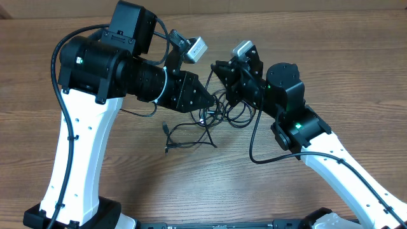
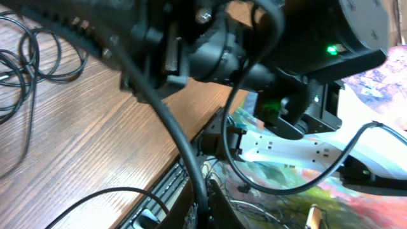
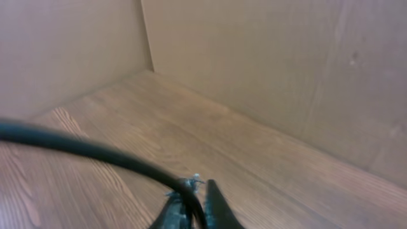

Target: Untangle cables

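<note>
The cables [image 1: 213, 117] lie as a tangle of thin black cords mid-table, with loose plug ends trailing left [image 1: 167, 129]. My left gripper [image 1: 211, 100] reaches into the tangle from the left. In the left wrist view it [image 2: 206, 213] is shut on one black cable [image 2: 162, 108], which runs up and left from the jaws, and more cable loops [image 2: 38, 57] rest on the wood. My right gripper [image 1: 216, 69] comes in from the right, just above the tangle. In the right wrist view it [image 3: 196, 207] is shut on a cable [image 3: 95, 152] that stretches off to the left.
Brown cardboard walls [image 3: 254, 57] close off the far side of the wooden table [image 1: 356, 57]. The table's front edge [image 2: 191, 143] runs across the left wrist view. The right arm's black body [image 2: 286, 38] crowds the left gripper from the right. Thick arm cables [image 1: 254, 137] hang nearby.
</note>
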Robot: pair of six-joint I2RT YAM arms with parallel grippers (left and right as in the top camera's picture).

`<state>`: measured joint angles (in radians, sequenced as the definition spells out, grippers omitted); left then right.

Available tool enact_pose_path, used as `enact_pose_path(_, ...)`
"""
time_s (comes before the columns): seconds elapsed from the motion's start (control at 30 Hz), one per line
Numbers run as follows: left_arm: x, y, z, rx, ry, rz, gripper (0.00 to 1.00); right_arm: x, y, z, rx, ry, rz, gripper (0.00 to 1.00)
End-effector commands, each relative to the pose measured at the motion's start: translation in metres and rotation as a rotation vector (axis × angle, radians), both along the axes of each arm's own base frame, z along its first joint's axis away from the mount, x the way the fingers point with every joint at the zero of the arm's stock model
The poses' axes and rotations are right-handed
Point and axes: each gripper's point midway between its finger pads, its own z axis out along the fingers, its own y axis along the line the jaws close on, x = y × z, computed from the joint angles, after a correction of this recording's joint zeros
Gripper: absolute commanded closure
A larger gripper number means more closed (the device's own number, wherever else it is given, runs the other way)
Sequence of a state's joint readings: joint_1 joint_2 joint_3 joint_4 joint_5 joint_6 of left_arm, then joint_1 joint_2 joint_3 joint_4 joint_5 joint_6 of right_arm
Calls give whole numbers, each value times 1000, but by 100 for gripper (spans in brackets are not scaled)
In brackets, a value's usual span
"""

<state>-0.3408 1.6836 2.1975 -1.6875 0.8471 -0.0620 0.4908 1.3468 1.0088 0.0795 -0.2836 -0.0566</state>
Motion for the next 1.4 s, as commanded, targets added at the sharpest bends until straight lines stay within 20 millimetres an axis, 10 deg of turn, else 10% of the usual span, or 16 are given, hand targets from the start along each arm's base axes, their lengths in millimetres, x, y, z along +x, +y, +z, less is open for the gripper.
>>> enact_pose_path(0.0, 2, 2, -7, 44, 4, 17, 96, 4, -1, 17, 28, -40, -10, 96)
enact_pose_path(0.2, 13, 15, -20, 144, -7, 89, 92, 3, -2, 35, 116, -38, -22, 96)
enact_pose_path(0.6, 32, 43, -39, 329, -21, 248, 13, -18, -13, 90, 300, -68, -24, 96)
enact_pose_path(1.37, 58, 35, -27, 301, -252, 157, 0, -12, 1, -12, 116, 245, -27, 96)
